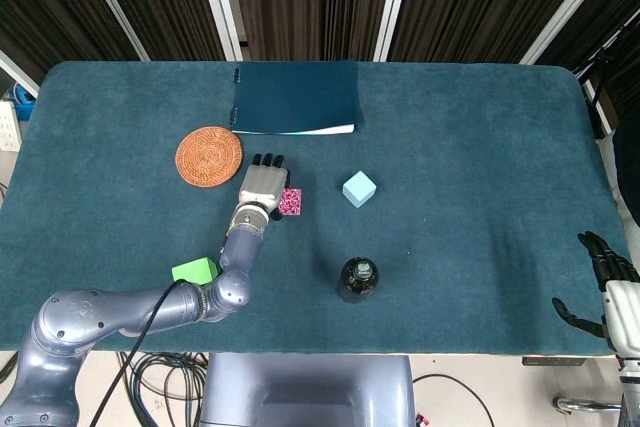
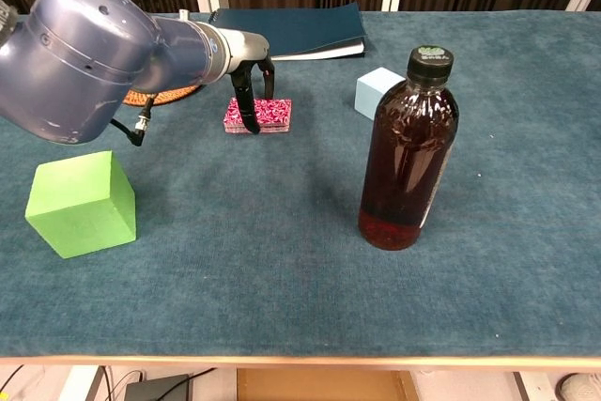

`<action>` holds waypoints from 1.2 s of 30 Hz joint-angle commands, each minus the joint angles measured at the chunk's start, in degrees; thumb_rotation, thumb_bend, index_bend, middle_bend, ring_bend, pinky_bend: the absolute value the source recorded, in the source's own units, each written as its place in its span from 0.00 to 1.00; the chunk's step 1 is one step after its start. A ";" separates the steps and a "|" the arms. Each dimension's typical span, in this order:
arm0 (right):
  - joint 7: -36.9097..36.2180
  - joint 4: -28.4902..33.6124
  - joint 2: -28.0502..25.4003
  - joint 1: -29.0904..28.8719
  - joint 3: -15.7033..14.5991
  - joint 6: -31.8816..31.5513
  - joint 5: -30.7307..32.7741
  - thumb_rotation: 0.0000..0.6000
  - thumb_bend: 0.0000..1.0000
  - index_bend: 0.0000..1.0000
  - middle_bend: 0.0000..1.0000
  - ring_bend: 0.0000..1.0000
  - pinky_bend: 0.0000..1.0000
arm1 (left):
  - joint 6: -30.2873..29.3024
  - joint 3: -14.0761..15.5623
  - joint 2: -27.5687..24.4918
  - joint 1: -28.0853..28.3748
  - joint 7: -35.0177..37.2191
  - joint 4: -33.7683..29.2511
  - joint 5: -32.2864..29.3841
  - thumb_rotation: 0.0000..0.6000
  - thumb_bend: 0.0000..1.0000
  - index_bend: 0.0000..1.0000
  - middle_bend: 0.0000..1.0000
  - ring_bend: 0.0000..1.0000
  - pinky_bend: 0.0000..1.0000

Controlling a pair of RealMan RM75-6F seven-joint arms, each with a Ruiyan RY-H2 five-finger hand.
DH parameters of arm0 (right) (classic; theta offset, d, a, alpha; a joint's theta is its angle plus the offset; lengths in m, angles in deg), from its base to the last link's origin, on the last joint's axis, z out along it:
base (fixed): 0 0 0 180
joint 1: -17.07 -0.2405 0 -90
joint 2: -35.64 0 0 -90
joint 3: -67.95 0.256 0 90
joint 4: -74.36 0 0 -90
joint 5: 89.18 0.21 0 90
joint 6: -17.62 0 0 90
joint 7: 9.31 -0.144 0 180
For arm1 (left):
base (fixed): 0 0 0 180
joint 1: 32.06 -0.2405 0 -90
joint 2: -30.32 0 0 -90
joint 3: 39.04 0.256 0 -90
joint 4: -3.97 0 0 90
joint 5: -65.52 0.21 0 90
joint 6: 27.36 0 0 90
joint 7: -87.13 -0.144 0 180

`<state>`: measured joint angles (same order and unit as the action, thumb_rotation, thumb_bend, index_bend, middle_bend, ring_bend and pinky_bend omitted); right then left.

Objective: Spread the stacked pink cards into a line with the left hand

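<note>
The left hand (image 1: pixel 262 185) rests its fingers on the pink card stack (image 1: pixel 291 203), which juts out toward its right, the upper part gripped.

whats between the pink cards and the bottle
Nothing: bare blue cloth runs from the cards to the bottle, clearest in the chest view.

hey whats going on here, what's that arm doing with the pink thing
The left hand is set down over a stack of pink cards, fingers reaching down around it. The cards are one neat pile, not yet spread into a line. The right hand sits idle at the table's edge, fingers apart.
</note>
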<state>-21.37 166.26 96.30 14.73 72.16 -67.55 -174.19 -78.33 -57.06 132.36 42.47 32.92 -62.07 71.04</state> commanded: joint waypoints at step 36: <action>-0.45 0.37 -0.10 -0.11 -0.01 0.30 0.06 1.00 0.23 0.07 0.05 0.13 0.18 | -15.08 1.54 -13.20 -3.93 -3.71 -29.01 -4.27 1.00 0.28 0.54 0.15 0.04 0.00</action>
<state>-21.81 166.63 96.21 14.62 72.14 -67.25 -174.14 -91.50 -56.19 120.53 39.36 29.11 -88.55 66.30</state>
